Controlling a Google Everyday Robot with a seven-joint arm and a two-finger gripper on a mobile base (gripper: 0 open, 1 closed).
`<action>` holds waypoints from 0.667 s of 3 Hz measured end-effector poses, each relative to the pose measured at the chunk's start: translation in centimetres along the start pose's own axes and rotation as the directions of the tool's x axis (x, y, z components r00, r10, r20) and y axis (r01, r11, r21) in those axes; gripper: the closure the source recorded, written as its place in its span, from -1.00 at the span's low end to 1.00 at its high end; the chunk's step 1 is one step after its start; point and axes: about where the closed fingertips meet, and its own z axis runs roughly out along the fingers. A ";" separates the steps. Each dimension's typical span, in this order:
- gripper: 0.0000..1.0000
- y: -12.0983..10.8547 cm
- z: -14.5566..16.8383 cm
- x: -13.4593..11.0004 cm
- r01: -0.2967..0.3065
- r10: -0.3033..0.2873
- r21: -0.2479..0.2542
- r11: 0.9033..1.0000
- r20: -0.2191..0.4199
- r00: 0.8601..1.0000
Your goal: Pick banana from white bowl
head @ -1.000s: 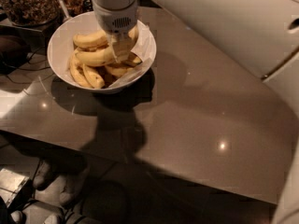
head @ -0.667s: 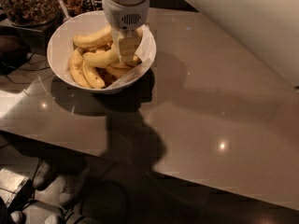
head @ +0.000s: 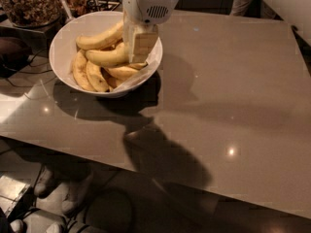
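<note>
Gripper: the gripper point(head: 137, 56) comes straight down from the top edge on a white arm. Its lower end is inside the white bowl point(head: 62, 37), in the right half.
State of the jaws: they are shut, but I cannot tell whether they have hold of anything. Their lower end is in front of the fruit and hides the contact.
Banana: the banana point(head: 108, 57) lies across the middle of the bowl, nearly level, with its back curved downward. Its right part goes behind the gripper.
Other fruit: a second long banana point(head: 99, 38) lies above it, rising toward the arm. Two shorter bananas point(head: 81, 73) lie along the left wall, and one more point(head: 121, 72) lies just below the gripper.
Bowl: wide and shallow, it stands on the counter point(head: 233, 81) near the back left corner. A white paper liner point(head: 138, 76) shows at its right rim.
Behind the bowl: a glass jar point(head: 28, 4) of brown granola stands at the top left, apart from the bowl.
Counter: grey and shiny, with small light spots. A dark shadow point(head: 165, 154) of the arm falls on its front edge.
</note>
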 end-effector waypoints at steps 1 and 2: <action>1.00 1.6 -2.3 -0.3 -0.008 0.007 0.026 1.000 0.054 0.999; 1.00 3.8 -4.1 -0.2 -0.047 0.043 0.042 0.998 0.099 0.994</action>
